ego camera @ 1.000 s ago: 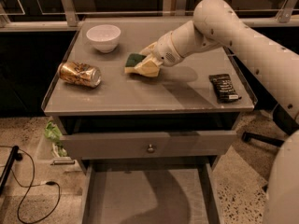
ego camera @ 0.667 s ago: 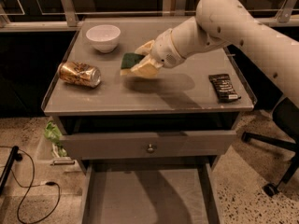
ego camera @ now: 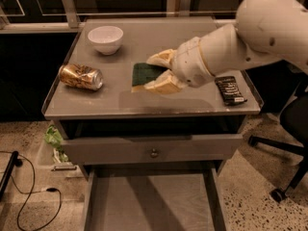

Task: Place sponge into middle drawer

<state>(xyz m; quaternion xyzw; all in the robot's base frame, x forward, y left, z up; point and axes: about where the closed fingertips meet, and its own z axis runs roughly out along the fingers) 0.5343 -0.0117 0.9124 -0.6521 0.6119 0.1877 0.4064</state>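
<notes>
Centre of frame: the gripper point(ego camera: 144, 74) reaches in from the right, its two pale fingers point(ego camera: 161, 57) clamped on the sponge point(ego camera: 143, 72), one above and one below in the frame, green face showing between them. The sponge sits over the middle of the table point(ego camera: 120, 104). Bottom of frame: the middle drawer point(ego camera: 154, 203) stands pulled out below the knob drawer point(ego camera: 154, 149). Upper left: bowl point(ego camera: 106, 37). Left: can point(ego camera: 81, 76) on its side. Right: black packet point(ego camera: 230, 90).
</notes>
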